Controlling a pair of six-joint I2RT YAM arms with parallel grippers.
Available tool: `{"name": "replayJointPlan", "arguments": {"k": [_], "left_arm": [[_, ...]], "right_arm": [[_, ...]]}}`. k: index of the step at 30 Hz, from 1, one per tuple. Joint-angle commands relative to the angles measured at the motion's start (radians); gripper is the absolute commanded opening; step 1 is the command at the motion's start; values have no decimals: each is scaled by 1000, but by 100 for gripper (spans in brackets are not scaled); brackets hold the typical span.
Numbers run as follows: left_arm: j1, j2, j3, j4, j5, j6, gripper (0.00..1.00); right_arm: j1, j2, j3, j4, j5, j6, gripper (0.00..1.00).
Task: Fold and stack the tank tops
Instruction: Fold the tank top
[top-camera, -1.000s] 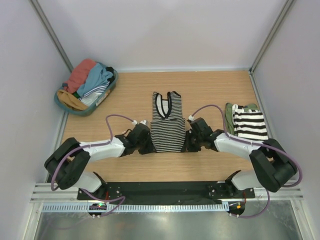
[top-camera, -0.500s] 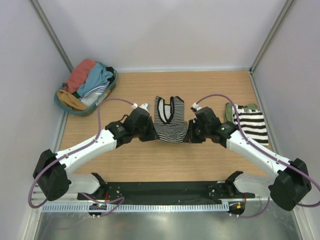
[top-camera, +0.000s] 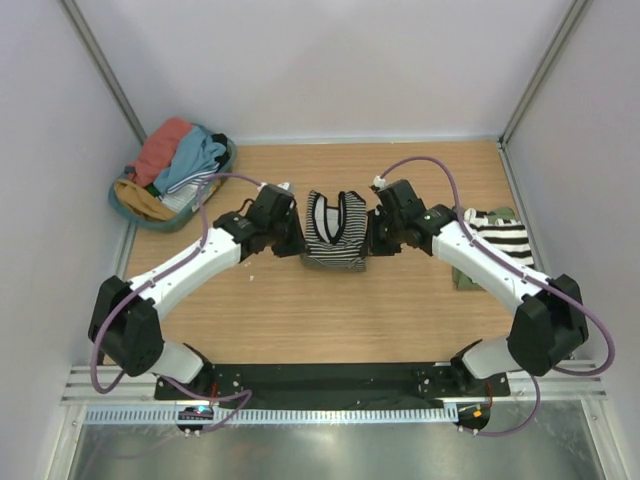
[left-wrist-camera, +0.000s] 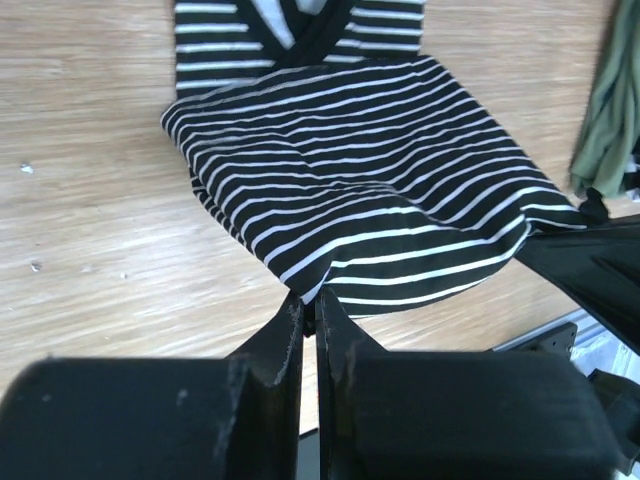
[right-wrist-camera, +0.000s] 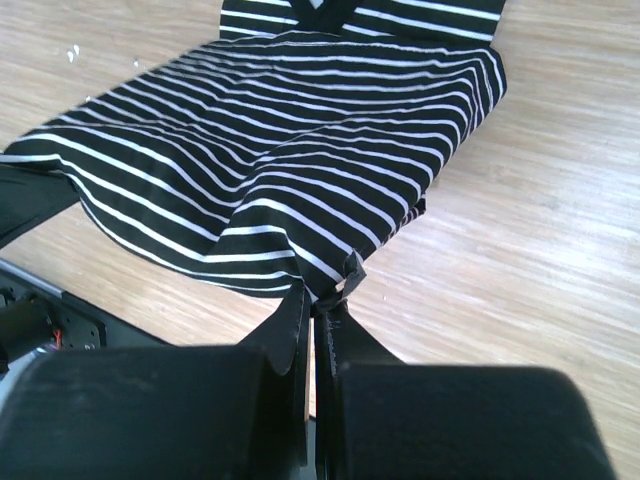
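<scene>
Fingers (left-wrist-camera: 283, 338) of the left gripper (top-camera: 300, 243) are nipped narrow on one hem corner of the black-and-white striped tank top (top-camera: 335, 235). The right gripper (top-camera: 369, 244) pinches the other corner the same way. The top lies mid-worktop (top-camera: 300, 320), its hem doubled over the body and close to the neckline, so the halving fold looks to be the step in hand. Next, both arms should lay the hem level, let go together, then carry the top to the folded stack (top-camera: 505, 232) on the right.
</scene>
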Motion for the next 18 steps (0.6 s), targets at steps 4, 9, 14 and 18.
{"name": "replayJointPlan", "arguments": {"k": [4,9,14,18], "left_arm": [[92,85,88,23,115,37,3],[131,193,205,-11,123,75,4],[151,288,305,-33,164,92,0],[149,263,277,-10,180,80,0]], "right_arm": [[-62,88,116,15,-29,-27,1],[-113,209,208,15,-58,-35,1],[-131,253,282,-15,-78,-63,1],[-130,234,275,-19,-95,-66,1]]}}
